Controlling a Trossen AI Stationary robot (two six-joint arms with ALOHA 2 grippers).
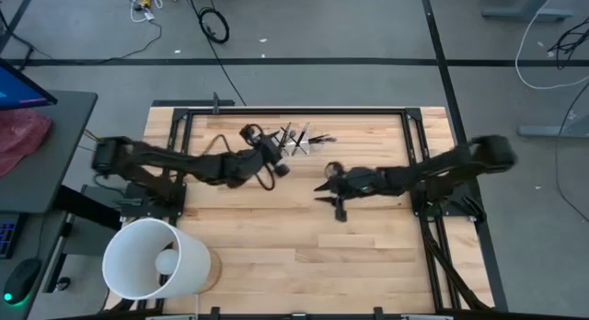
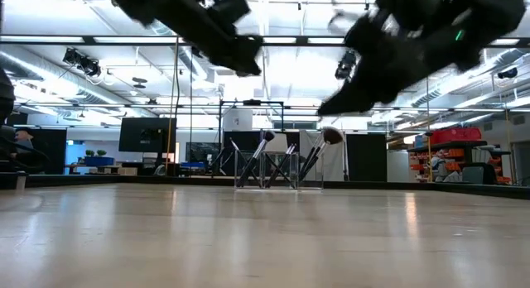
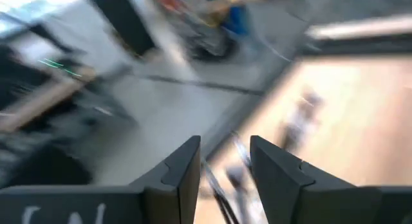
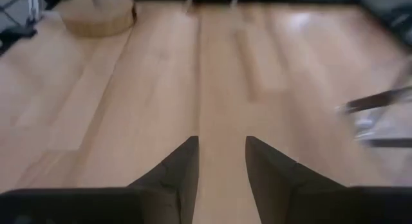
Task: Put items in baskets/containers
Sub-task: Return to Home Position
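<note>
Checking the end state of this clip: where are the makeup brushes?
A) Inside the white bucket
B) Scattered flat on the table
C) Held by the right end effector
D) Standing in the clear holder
D: the low view shows the brushes leaning upright inside the clear holder, while the left end effector and right end effector are open and empty.

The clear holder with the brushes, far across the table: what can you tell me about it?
The clear holder is a low, see-through box, plastic by the look, with thin upright walls that seem to split it into compartments. It stands upright on the wooden table near the far edge. Dark-handled brushes lean in it at angles, tips up and well above its rim, one with a big rounded head. Nothing else touches it.
</note>
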